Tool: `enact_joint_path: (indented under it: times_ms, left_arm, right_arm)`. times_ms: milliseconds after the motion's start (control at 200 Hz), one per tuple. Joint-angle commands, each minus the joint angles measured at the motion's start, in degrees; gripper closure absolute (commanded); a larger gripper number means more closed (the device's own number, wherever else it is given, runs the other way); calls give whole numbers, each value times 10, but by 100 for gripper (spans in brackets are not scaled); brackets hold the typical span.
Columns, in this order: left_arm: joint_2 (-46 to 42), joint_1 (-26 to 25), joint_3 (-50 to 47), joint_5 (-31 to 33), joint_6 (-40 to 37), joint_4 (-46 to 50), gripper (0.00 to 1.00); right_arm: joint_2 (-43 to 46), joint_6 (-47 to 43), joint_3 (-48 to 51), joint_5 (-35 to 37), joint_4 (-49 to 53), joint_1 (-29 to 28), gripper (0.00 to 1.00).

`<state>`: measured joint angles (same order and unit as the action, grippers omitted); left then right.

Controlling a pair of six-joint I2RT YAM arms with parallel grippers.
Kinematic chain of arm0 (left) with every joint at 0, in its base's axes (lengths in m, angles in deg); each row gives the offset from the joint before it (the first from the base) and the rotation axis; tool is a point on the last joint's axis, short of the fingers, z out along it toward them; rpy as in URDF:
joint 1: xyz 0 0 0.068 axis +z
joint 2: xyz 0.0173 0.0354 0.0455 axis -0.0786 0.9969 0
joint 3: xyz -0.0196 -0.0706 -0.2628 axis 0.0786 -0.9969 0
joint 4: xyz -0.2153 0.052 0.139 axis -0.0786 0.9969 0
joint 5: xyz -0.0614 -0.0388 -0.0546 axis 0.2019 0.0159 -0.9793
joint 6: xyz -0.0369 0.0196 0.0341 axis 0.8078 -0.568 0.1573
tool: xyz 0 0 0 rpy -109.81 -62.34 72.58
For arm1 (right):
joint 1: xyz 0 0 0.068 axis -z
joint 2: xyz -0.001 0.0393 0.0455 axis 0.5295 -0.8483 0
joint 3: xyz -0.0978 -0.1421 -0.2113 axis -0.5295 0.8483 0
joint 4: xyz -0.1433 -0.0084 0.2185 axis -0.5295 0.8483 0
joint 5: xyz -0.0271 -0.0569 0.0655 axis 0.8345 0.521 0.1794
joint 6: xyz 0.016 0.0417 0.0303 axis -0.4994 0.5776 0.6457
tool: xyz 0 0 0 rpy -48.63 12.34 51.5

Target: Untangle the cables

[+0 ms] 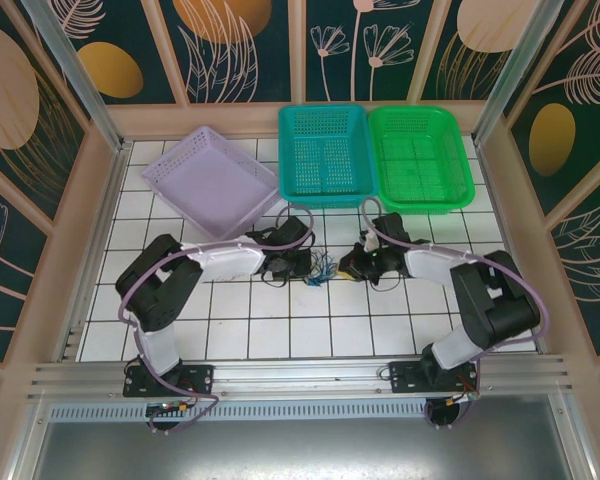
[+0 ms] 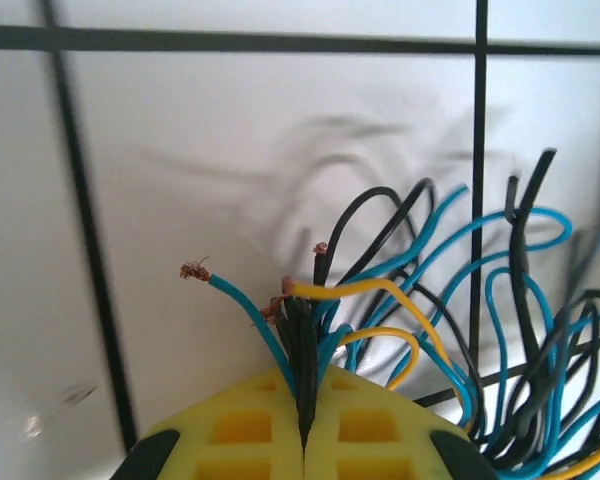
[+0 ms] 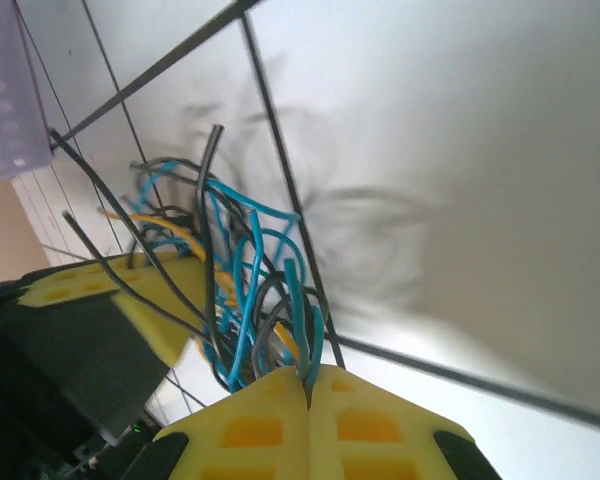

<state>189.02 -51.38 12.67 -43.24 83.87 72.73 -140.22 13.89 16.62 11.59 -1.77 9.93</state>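
Gripping cables point(image 1: 320, 268) tangle: left fingers point(image 2: 305, 405), right fingers point(image 3: 308, 385), both clamped tight; three baskets point(image 1: 212, 180) point(image 1: 325, 155) point(image 1: 420, 155) beyond.

The cables point(image 1: 320, 268), thin blue, black and yellow wires, form one tangled, looping bunch, with frayed copper ends at its 9 o'clock side.

This is a robot lab cell: a left arm point(image 1: 175, 280) and a right arm point(image 1: 480, 290) bolted to an aluminium rail point(image 1: 300, 377) at a white tiled table point(image 1: 310, 325), fenced by leaf-patterned panels point(image 1: 235, 50).
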Motion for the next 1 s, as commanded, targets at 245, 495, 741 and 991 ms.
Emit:
enact_joint_path:
  times_ms: [245,495,741,991]
  left_arm:
    - [-75,5,-12,31,10,-49,100]
    - [-90,4,-2,22,-4,-70,100]
    - [-117,2,9,36,-7,-66,100]
    - [-198,2,-2,93,-8,-112,100]
  right_arm:
    - [149,248,20,19,-43,-7,47]
    - [111,394,3,52,-141,-62,31]
    - [6,375,-37,55,-147,-52,55]
    - [57,407,34,78,-107,-50,100]
